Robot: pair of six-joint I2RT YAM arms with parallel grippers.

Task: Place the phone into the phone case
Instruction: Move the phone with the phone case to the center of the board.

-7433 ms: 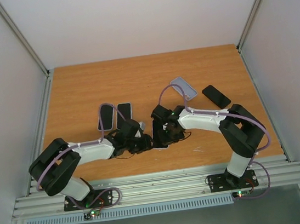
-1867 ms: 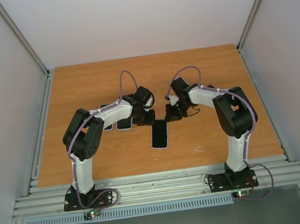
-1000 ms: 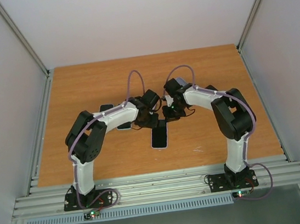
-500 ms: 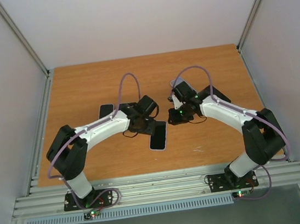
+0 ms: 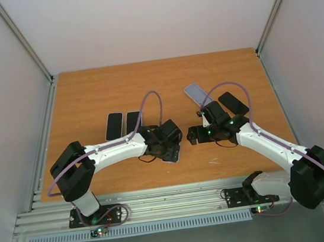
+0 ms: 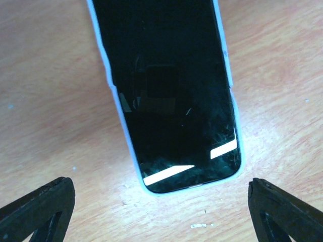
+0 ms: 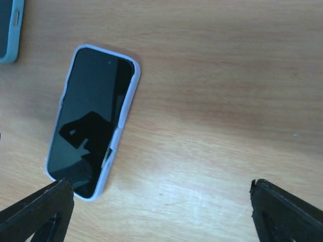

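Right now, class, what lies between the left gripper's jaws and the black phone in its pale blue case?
Only bare wooden tabletop, either side of the black phone in its pale blue case; left wrist view.

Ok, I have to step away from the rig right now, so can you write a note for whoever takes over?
Left gripper: open, empty, just short of one end of the phone.
Right gripper: open, empty, off to the phone's side, apart from it.
Phone: screen up, flat on the table, inside the case, whose pale blue rim shows along its edges.
Done: the phone looks cased; neither gripper touches it.
Left: check that the edges are fully snapped in, which I cannot tell from here; then probably pull both arms back.
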